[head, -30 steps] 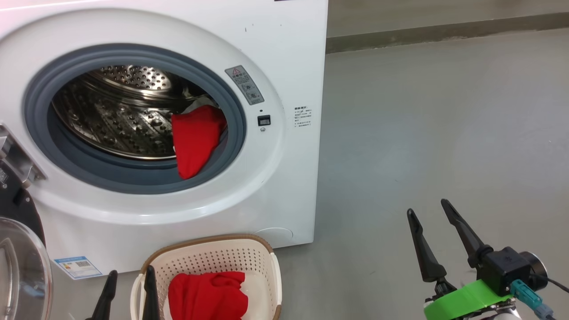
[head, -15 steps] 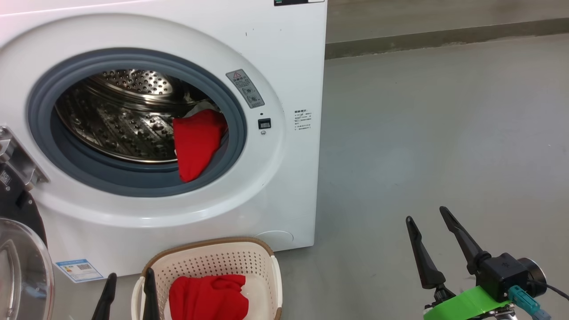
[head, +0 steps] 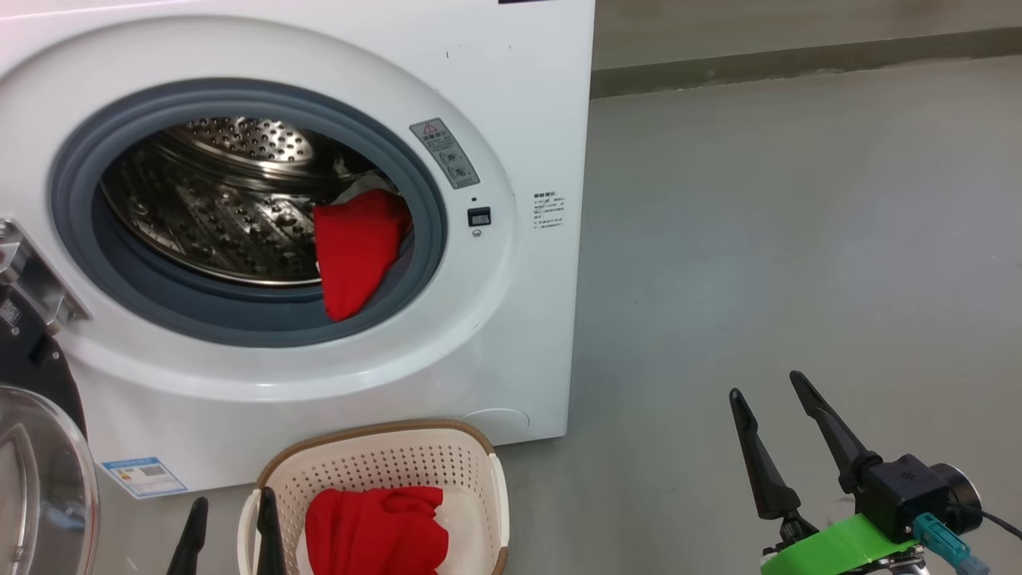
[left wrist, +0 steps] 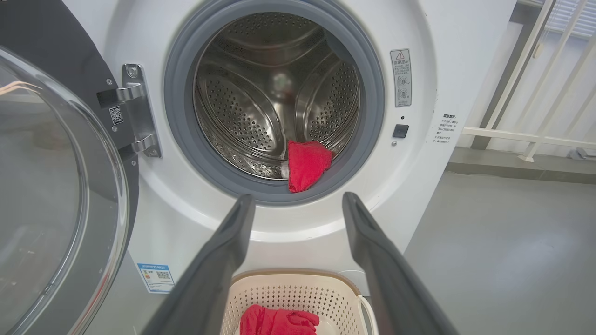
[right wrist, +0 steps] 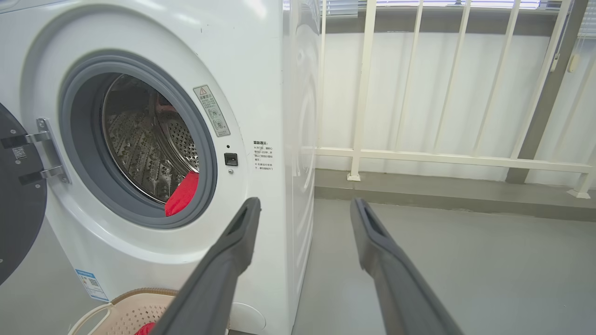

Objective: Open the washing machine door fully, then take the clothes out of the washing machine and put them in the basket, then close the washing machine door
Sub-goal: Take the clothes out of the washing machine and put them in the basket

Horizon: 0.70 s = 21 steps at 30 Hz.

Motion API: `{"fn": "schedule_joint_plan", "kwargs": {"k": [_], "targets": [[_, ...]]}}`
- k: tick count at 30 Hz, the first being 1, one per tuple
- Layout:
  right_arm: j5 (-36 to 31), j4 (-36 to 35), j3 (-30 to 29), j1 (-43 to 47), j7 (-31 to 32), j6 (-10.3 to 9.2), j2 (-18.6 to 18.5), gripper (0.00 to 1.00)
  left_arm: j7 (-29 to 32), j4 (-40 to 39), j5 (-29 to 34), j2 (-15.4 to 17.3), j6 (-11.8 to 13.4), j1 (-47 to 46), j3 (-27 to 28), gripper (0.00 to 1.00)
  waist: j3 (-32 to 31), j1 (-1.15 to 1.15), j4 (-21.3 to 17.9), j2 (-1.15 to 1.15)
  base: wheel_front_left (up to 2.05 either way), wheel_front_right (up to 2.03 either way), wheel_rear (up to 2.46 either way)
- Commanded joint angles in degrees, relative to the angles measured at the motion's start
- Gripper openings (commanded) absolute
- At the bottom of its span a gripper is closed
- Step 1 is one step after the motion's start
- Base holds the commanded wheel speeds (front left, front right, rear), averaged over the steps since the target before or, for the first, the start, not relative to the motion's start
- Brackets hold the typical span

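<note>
The white washing machine [head: 511, 96] stands with its door [head: 40, 471] swung wide to the left, glass bowl facing out. A red garment [head: 355, 247] hangs over the grey rubber ring at the drum's lower right; the same garment [left wrist: 306, 164] shows in the left wrist view. Another red garment [head: 375, 531] lies in the cream basket [head: 383, 455] on the floor before the machine. My left gripper [head: 231, 507] is open, empty, at the basket's left rim. My right gripper [head: 766, 383] is open and empty over bare floor to the machine's right.
Grey floor [head: 798, 239] stretches to the right of the machine. A white railing [right wrist: 442, 158] and a low kerb run behind it. The door's steel hinge [left wrist: 135, 111] sits left of the opening. A blue label [head: 144, 477] is stuck low on the machine's front.
The head view has shifted slightly up and down. The right gripper sits a little lower than a second ago. Garments, basket and door have not moved.
</note>
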Motion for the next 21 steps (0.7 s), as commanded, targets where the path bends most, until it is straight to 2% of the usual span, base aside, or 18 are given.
{"fn": "schedule_joint_plan", "kwargs": {"k": [1, 13, 21], "targets": [[0.1, -1.5, 1.5, -0.8, -0.4, 0.34, -0.2, 1.00, -0.4, -1.3, -0.3, 0.4, 0.5, -1.9, 1.5, 1.00, 0.5, 0.00, 0.2, 0.00, 0.00, 0.00, 0.00], [-0.2, -2.2, 1.6, -1.3, -0.4, 0.34, -0.2, 1.00, -0.5, -0.9, -1.6, 0.1, 0.8, -5.7, 0.1, 1.00, 5.2, 0.00, 1.0, 0.00, 0.00, 0.00, 0.00], [-0.4, -3.4, 1.3, -3.5, -0.4, 0.34, -0.2, 1.00, -0.9, 2.1, -2.3, 0.1, -0.5, -16.0, -1.4, 1.00, 12.5, 0.00, 2.0, 0.00, 0.00, 0.00, 0.00]]}}
